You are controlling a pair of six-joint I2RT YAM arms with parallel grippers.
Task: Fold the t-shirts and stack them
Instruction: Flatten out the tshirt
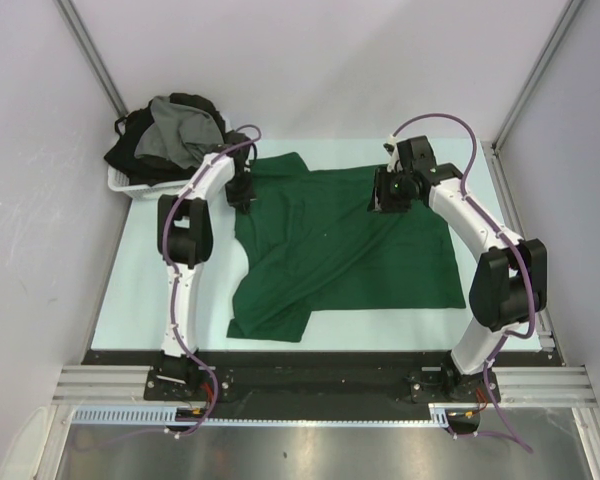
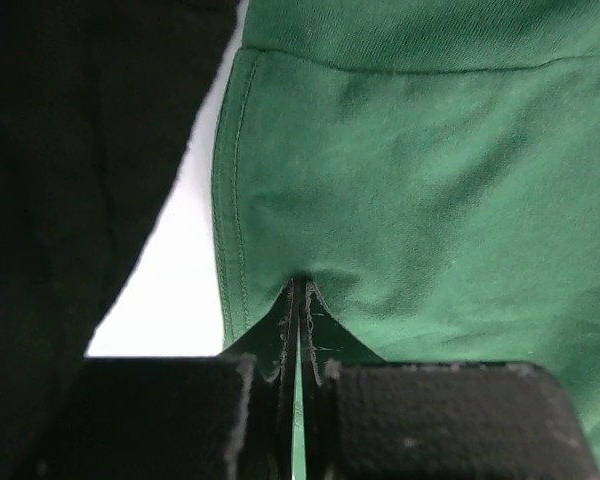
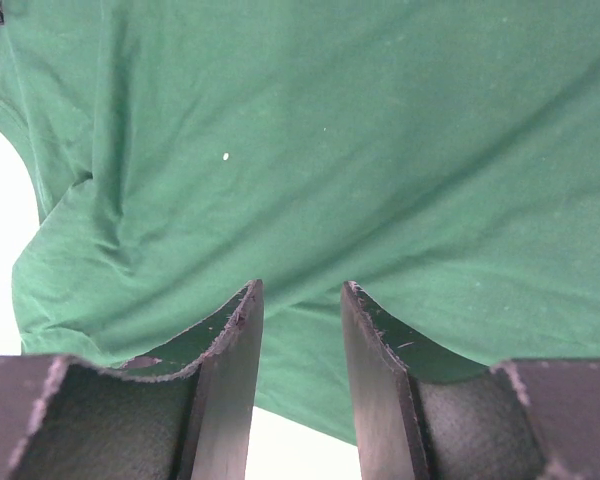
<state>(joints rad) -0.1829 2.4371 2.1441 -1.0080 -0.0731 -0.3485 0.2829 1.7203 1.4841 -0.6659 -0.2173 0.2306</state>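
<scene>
Dark green t-shirt (image 1: 350, 250) pinched in left gripper (image 2: 298, 288).

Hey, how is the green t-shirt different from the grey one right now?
The dark green t-shirt lies spread across the table; the grey t-shirt sits crumpled in the white basket. The left gripper pinches the green one's edge; nothing touches the grey one. Neither is neatly folded.

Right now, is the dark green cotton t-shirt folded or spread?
Mostly spread: dark green cotton t-shirt lies open on the table, only its near-left corner doubled over.
</scene>
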